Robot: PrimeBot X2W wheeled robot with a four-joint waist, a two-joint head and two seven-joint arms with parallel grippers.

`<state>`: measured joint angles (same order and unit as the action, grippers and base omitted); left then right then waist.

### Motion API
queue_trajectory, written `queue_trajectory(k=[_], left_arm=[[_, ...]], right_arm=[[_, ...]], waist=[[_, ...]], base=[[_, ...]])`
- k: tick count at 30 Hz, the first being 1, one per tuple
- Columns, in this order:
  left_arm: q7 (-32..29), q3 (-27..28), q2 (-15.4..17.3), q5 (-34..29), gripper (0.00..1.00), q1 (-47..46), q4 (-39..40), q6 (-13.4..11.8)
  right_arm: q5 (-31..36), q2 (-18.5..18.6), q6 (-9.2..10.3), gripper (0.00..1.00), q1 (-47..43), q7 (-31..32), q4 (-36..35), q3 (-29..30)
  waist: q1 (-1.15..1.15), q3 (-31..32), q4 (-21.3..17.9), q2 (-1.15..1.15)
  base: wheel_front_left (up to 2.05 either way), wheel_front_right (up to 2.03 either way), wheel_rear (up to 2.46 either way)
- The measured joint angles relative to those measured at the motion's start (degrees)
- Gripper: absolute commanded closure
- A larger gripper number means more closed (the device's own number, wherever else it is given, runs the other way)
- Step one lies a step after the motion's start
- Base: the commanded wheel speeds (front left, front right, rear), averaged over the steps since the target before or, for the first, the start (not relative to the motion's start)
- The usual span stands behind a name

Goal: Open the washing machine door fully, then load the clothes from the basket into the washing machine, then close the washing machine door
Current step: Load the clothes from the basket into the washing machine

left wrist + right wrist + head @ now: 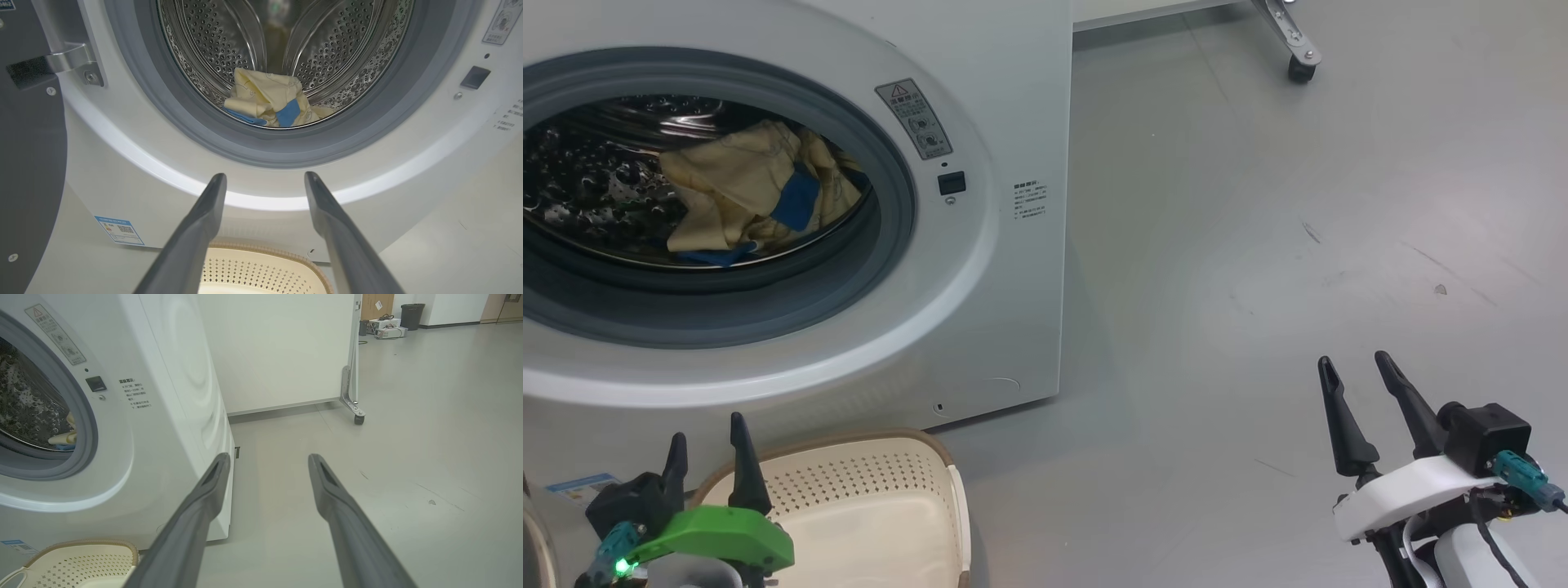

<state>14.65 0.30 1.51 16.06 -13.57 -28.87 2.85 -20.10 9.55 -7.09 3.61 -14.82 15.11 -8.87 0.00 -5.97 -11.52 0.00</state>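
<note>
Inside the drum (596, 180) of the washing machine (1013, 269): clothes (743, 192) piled near the front, just behind the grey seal (882, 245). On the left, the washing machine door (28, 163) is swung open on its hinge (69, 61). Cream basket (874, 498) sits on the floor (1258, 245) by the washer's base. The left gripper (707, 426) is over the basket rim, fingers spread, released. The right gripper (1354, 359) is over floor right of the washer, spread too.

Clothes (743, 192) inside the washing machine (980, 269) drum, basket (882, 490) in front
</note>
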Motion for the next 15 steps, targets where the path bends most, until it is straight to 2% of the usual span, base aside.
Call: queue_trajectory(k=[15], left_arm=[[0.0,-2.4,0.1,0.0,0.00,4.6,4.6,-1.7]], right_arm=[[0.4,0.5,0.00,0.00,-2.3,0.0,-0.1,-0.1]], waist=[[0.00,2.7,1.3,0.00]], base=[[0.00,0.00,0.00]])
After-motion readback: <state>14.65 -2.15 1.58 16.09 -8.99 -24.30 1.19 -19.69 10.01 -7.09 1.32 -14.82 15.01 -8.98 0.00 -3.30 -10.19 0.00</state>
